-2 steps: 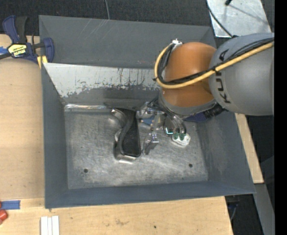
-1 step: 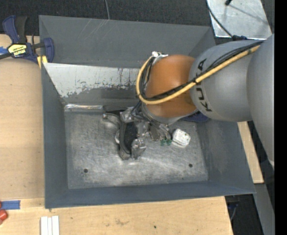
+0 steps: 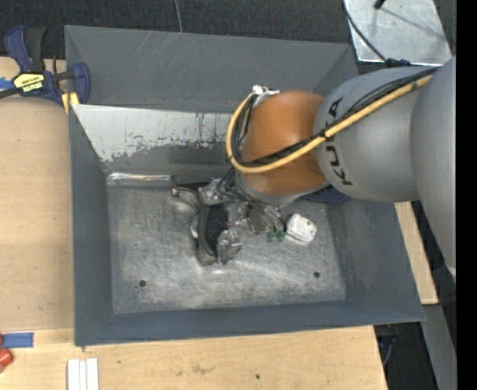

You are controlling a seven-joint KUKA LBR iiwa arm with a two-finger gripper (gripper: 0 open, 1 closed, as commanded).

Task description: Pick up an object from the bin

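Orange wrist cover (image 3: 279,140) | fingers (image 3: 222,246) low mid-bin (image 3: 140,250), at dark object (image 3: 212,226) | open or closed: cannot tell | white object (image 3: 301,229) near

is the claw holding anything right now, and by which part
Cannot tell. The claw is low over a dark thing, but whether it grips it is hidden. A white thing lies apart.

The gripper (image 3: 220,238) stands near the middle of the bin (image 3: 92,242), down on a small heap (image 3: 208,226) of things. A blocky piece (image 3: 301,229) lies just right of that heap.
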